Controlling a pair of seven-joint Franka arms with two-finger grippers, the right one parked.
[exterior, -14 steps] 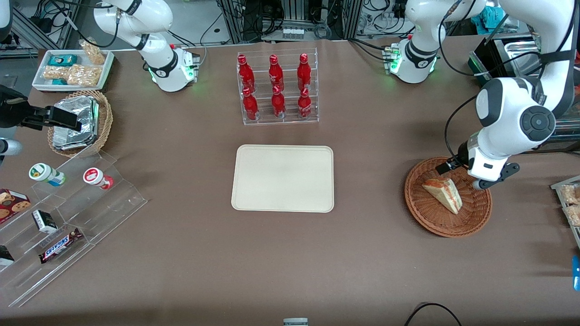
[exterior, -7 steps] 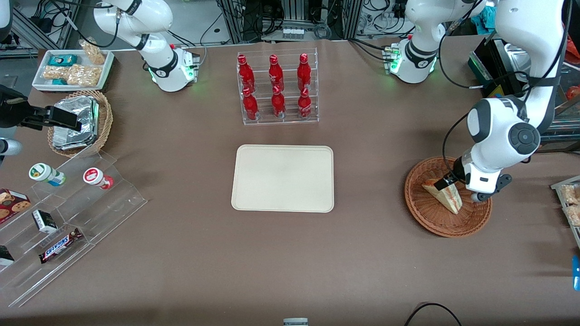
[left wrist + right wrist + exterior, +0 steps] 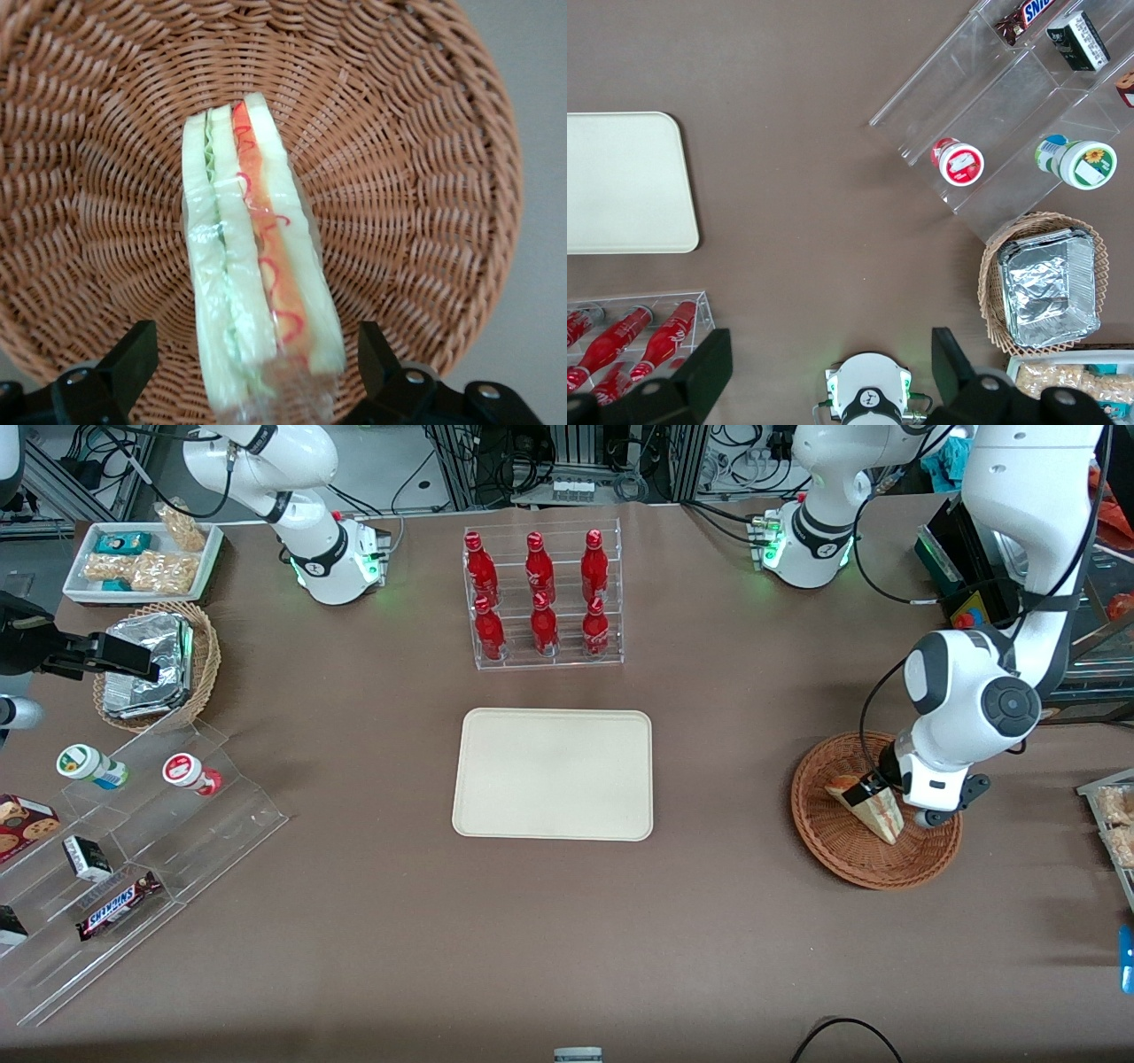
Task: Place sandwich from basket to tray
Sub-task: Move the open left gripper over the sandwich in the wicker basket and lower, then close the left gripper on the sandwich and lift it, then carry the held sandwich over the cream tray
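The sandwich, a clear-wrapped wedge of pale bread with red-orange and green filling, lies in the reddish-brown wicker basket at the working arm's end of the table. My gripper is still above the basket, over the sandwich's wide end. In the left wrist view the sandwich runs between the two black fingers, which stand apart on either side of it with a gap to each: my gripper is open. The basket weave fills that view. The cream tray lies bare at the table's middle.
A clear rack of red bottles stands farther from the front camera than the tray. Toward the parked arm's end are a tan basket of foil packs, a white snack tray and a clear stepped stand with snacks.
The working arm has come down and nearer the front camera, bringing my gripper from beside the basket's rim to above the sandwich's wide end. The sandwich has stayed in place.
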